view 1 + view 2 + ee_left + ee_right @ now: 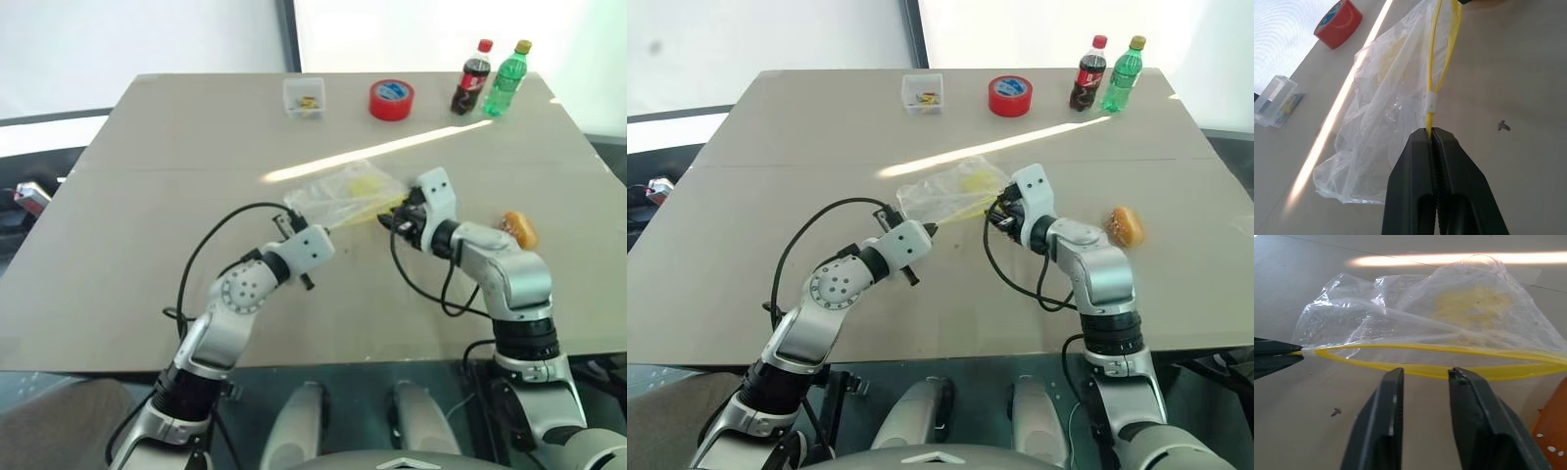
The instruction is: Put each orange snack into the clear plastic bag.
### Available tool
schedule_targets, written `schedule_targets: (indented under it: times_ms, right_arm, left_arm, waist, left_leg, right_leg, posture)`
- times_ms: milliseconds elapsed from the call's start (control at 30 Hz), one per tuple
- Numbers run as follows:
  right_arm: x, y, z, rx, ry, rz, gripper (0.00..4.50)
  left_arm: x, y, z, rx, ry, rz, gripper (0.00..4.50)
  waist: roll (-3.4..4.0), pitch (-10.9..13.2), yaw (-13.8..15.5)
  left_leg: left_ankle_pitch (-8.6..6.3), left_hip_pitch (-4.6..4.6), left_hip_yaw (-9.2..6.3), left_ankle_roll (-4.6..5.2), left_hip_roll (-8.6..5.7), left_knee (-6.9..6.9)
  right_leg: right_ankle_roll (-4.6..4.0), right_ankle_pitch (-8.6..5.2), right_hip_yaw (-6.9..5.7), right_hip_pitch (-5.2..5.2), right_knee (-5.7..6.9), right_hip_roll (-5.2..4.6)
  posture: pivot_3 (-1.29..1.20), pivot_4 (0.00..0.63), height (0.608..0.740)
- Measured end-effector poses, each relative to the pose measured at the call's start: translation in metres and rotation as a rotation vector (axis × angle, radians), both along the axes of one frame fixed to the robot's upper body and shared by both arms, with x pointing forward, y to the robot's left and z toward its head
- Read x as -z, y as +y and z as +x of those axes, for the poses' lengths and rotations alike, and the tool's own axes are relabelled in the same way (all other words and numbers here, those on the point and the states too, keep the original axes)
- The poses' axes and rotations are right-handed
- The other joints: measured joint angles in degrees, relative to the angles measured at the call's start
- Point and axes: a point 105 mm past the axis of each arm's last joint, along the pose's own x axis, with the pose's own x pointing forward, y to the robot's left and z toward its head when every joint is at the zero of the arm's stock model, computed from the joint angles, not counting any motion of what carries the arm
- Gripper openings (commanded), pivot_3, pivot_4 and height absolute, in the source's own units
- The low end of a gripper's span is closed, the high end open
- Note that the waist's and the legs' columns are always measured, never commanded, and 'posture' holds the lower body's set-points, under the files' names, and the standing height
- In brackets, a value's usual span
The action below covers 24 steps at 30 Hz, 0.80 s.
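Bag (345, 192) lies mid-bench, its yellow seal end clamped by the left tool (1431, 134), mouth spread in a loop toward the right tool (1425, 377), whose fingers stand slightly apart just short of the strip. One snack (518, 228) sits on the bench (147, 245) beyond the right arm (another orange shape edges the right wrist view). Box (305, 99), tape (391, 99) and two bottles (487, 78) line the far edge, well apart.

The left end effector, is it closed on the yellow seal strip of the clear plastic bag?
Yes, the left end effector pinches the end of the yellow seal strip of the clear plastic bag.
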Motion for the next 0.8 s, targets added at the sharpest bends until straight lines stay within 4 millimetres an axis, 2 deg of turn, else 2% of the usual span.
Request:
schedule_targets:
  times_ms: [33,367,567,667,800]
  right_arm:
    - [0.000,0.001,0.000,0.003,0.001,0.001,0.05]
    - [0.012,0.005,0.011,0.015,0.015,-0.004,0.05]
    - [0.016,0.015,0.025,0.034,-0.022,-0.009,0.05]
    - [0.023,0.025,0.032,0.009,-0.085,-0.110,0.05]
    - [0.034,0.036,0.042,-0.073,-0.280,-0.393,0.05]
  left_arm:
    - [0.000,0.000,0.000,0.001,-0.001,0.000,0.00]
    - [-0.002,-0.004,-0.001,0.020,-0.011,0.004,0.00]
    - [0.000,-0.008,-0.003,0.044,-0.006,0.011,0.00]
    - [0.000,-0.008,-0.003,0.047,-0.006,0.012,0.00]
    - [0.000,-0.008,-0.002,0.046,-0.005,0.014,0.00]
  waist:
    - [0.00,0.00,-0.01]
    - [0.00,0.00,-0.08]
    - [0.00,0.00,-0.15]
    - [0.00,0.00,-0.20]
    - [0.00,0.00,-0.18]
  left_leg:
    - [0.00,0.00,0.01,0.00,0.00,0.00]
    - [0.00,0.00,0.02,0.00,0.00,0.00]
    - [0.00,0.01,0.05,0.00,0.01,0.00]
    - [0.00,0.02,0.14,0.00,0.01,0.00]
    - [0.00,0.01,0.20,0.00,-0.01,0.00]
  right_leg:
    - [0.00,0.00,0.00,0.00,0.00,0.00]
    - [0.00,0.00,0.00,0.00,0.00,0.01]
    - [0.00,0.00,0.01,-0.01,0.00,0.02]
    - [0.00,0.00,0.02,-0.01,0.00,0.02]
    - [0.00,0.00,0.02,-0.04,0.00,0.02]
  posture:
    - [0.00,0.150,0.740]
    - [0.00,0.150,0.740]
    - [0.00,0.150,0.740]
    - [0.00,0.150,0.740]
    - [0.00,0.150,0.740]
